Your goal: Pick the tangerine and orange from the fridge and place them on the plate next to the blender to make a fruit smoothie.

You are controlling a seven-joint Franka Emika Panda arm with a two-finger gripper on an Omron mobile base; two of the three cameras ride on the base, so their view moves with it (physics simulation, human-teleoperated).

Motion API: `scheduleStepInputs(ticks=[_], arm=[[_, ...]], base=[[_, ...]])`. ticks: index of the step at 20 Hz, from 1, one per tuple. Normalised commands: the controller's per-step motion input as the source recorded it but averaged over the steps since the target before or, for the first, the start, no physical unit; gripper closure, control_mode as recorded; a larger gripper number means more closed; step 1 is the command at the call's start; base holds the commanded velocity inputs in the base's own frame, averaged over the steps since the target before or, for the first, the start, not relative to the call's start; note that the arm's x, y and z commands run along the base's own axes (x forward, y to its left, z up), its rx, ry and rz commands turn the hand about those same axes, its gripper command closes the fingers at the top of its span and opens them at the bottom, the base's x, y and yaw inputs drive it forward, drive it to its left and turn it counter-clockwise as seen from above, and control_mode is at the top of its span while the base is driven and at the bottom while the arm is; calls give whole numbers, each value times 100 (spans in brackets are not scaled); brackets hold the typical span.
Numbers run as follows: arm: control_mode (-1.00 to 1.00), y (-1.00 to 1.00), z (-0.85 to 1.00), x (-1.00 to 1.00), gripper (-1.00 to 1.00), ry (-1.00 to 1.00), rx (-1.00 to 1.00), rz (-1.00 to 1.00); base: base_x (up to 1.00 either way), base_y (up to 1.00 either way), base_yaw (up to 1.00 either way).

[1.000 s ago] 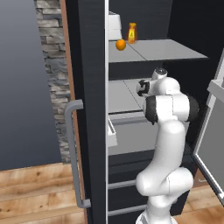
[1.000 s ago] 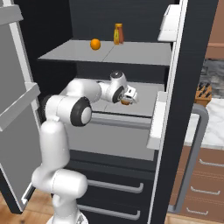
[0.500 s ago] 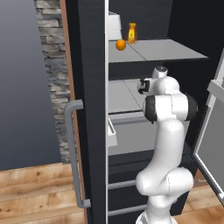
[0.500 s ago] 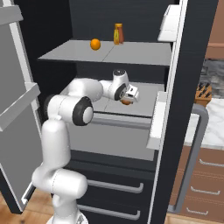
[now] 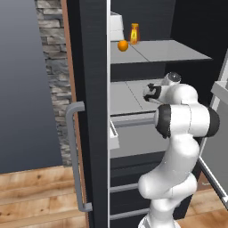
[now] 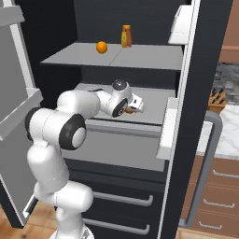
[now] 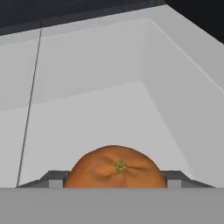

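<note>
The hand (image 7: 115, 180) is reaching low in the fridge (image 5: 95, 133), over the lower shelf (image 6: 156, 102), and its two finger tips are sitting apart with the tangerine (image 7: 114, 168) between them, at six o'clock in the hand view. I can't tell if the fingers are squeezing it or just standing at its sides. I think the robot is getting its first fruit. The tangerine is round and smooth, so if the fingers are pinching too high, it could be popping out and rolling off. If they aren't tight when the arm goes up, the fruit could be staying behind. The upper shelf (image 6: 149, 58) is hanging over the arm, so lifting straight up could be bumping the arm on it and knocking the fruit loose. It looks safer to be pulling out first, then going up. The orange (image 5: 123, 45) is waiting on that upper shelf, at eleven o'clock from the hand in the left base view. A bottle (image 6: 126, 36) is standing near it, at two o'clock in the right base view, so a sloppy reach later could be tipping it over.
</note>
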Motion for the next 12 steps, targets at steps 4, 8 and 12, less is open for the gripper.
scheduleStepInputs(ticks=[4, 8, 12], arm=[[-100, 36, 77, -100, 100, -6, -4, -2], [-100, 18, 100, -100, 100, 0, -7, -1], [-100, 19, 100, -100, 100, 7, 0, 0]], base=[[0, 0, 0], [0, 0, 0], [0, 0, 0]])
